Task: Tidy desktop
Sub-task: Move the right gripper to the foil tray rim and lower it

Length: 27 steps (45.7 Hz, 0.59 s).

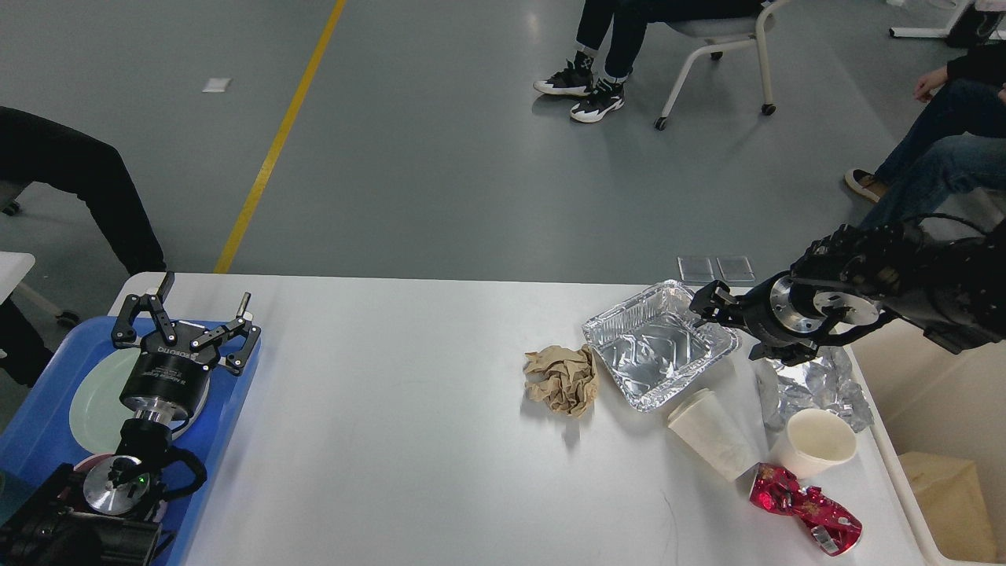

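Note:
The white desktop carries litter on its right half: a crumpled brown paper, an open foil tray, a crumpled foil sheet, a paper cup lying on its side, an upright paper cup and a red shiny wrapper. My right gripper hangs low between the foil tray's far right corner and the foil sheet, open and holding nothing. At the far left my left gripper stands open and empty over a blue tray.
A pale green plate lies in the blue tray. A beige bin beside the table's right edge holds a brown paper bag. Seated people and a wheeled chair are on the floor beyond the table.

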Motion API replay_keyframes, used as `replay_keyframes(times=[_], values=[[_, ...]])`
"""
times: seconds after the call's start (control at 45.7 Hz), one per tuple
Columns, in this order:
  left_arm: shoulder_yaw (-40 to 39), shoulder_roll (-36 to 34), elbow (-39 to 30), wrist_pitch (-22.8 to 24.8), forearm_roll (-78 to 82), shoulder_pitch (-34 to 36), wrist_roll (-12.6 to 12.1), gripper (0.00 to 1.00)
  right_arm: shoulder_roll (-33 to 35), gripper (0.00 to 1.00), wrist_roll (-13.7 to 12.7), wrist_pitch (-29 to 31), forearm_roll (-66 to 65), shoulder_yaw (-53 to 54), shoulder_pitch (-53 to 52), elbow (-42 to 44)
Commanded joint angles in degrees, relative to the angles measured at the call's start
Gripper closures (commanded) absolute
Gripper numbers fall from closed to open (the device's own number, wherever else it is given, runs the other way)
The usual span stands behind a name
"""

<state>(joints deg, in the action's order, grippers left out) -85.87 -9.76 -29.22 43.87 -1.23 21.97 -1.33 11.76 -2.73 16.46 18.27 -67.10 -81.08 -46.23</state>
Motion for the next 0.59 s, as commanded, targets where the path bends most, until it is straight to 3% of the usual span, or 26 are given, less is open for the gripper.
replay_keyframes(times=[0.0, 0.459, 0.569], values=[[0.0, 0.0, 0.0, 0.0, 0.0, 0.0, 0.0, 0.04, -0.2, 0.09, 0.0, -0.9, 0.0, 1.3, 4.4, 3.9], [0.0, 0.0, 0.0, 0.0, 0.0, 0.0, 0.0, 0.04, -5.2, 0.1, -0.3, -1.8, -0.3, 9.3, 14.5, 17.7], [0.0, 0.0, 0.0, 0.0, 0.0, 0.0, 0.0, 0.04, -7.4, 0.1, -2.1, -1.8, -0.9, 9.4, 18.1, 22.8]])
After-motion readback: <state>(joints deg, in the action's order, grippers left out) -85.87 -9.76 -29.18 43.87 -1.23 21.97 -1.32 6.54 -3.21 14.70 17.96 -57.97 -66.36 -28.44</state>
